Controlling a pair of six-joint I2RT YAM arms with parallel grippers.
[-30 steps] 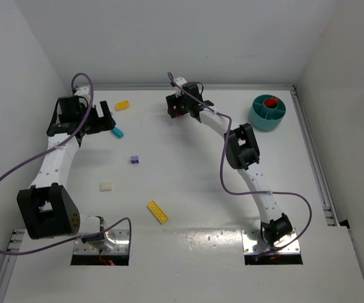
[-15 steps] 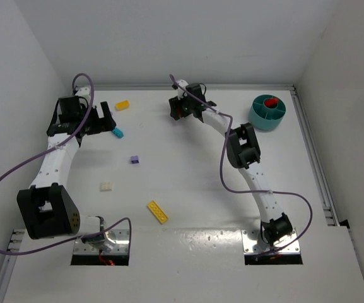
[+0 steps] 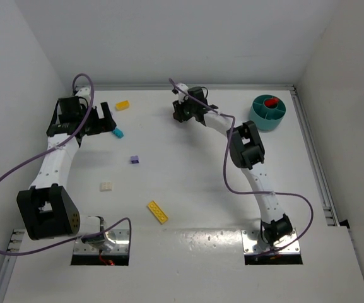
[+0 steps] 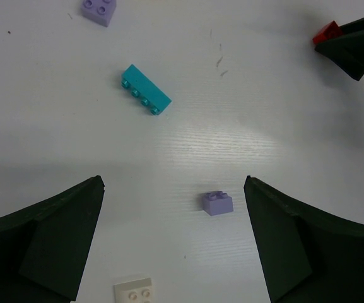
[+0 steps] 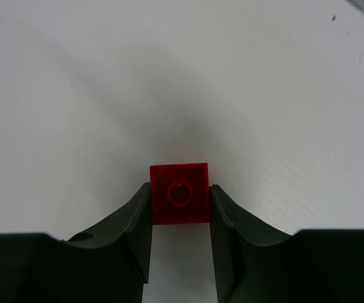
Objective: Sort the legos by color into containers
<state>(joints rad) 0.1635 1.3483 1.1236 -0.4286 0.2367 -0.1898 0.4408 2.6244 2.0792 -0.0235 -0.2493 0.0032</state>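
My right gripper (image 3: 183, 113) is shut on a small red brick (image 5: 179, 192) at the far middle of the table, held at the surface with its hollow underside facing the wrist camera. The round teal dish (image 3: 261, 118) stands at the far right with a red piece (image 3: 270, 101) in one compartment. My left gripper (image 3: 103, 120) is open and empty, high above a cyan brick (image 4: 146, 90), with a purple cube (image 4: 217, 202) and a cream brick (image 4: 134, 292) below it. A second purple brick (image 4: 99, 9) shows in the left wrist view. A yellow brick (image 3: 122, 105) lies far left, a yellow plate (image 3: 157, 212) near the front.
Walls close the table on the left, back and right. A metal rail (image 3: 314, 158) runs along the right edge. Purple cables loop from both arms. The right gripper's black fingers (image 4: 358, 44) show at the top right of the left wrist view.
My right gripper has moved a little toward the front and closed on the red brick. The left arm has not moved.
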